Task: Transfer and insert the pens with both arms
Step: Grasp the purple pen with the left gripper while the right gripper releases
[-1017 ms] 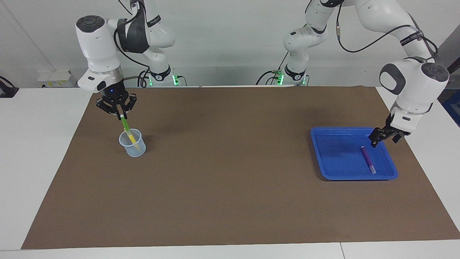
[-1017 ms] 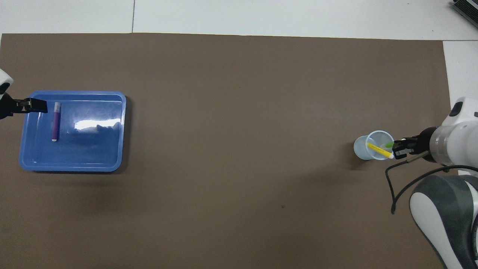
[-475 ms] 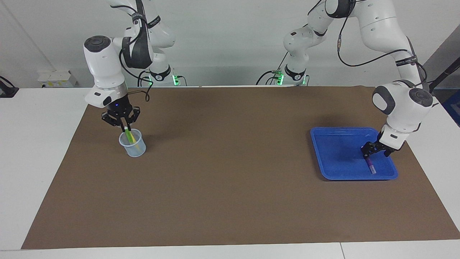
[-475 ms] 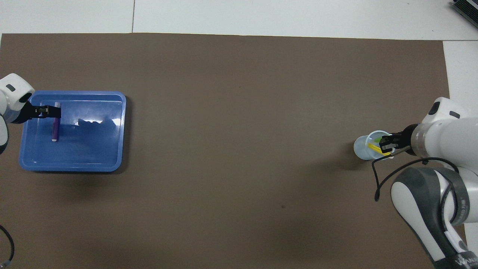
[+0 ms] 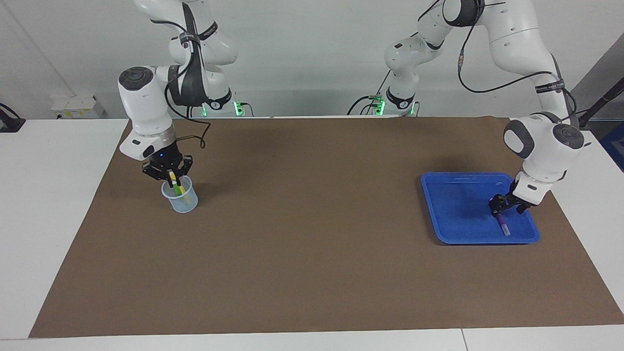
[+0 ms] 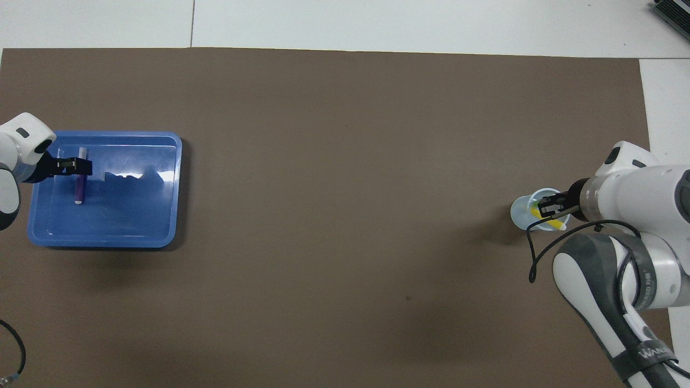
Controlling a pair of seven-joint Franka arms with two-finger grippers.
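The green pen (image 5: 174, 185) stands tilted in a clear plastic cup (image 5: 184, 204) at the right arm's end of the table. My right gripper (image 5: 171, 176) is shut on its pale top, just above the cup's rim. A yellow pen (image 5: 181, 190) leans in the same cup (image 6: 518, 213), seen from overhead under the right gripper (image 6: 545, 206). The purple pen (image 5: 503, 227) lies in a blue tray (image 5: 458, 176) at the left arm's end. My left gripper (image 5: 498, 210) is down around the middle of that pen. Overhead, the left gripper (image 6: 81, 167) covers part of the purple pen (image 6: 79, 188).
A brown mat (image 5: 312, 219) covers most of the white table. The tray (image 6: 178, 188) holds only the purple pen. A loose black cable (image 6: 539, 258) hangs from the right wrist beside the cup.
My right gripper has come down and pushed the green pen deeper into the cup. My left gripper has dropped from the tray's edge onto the purple pen.
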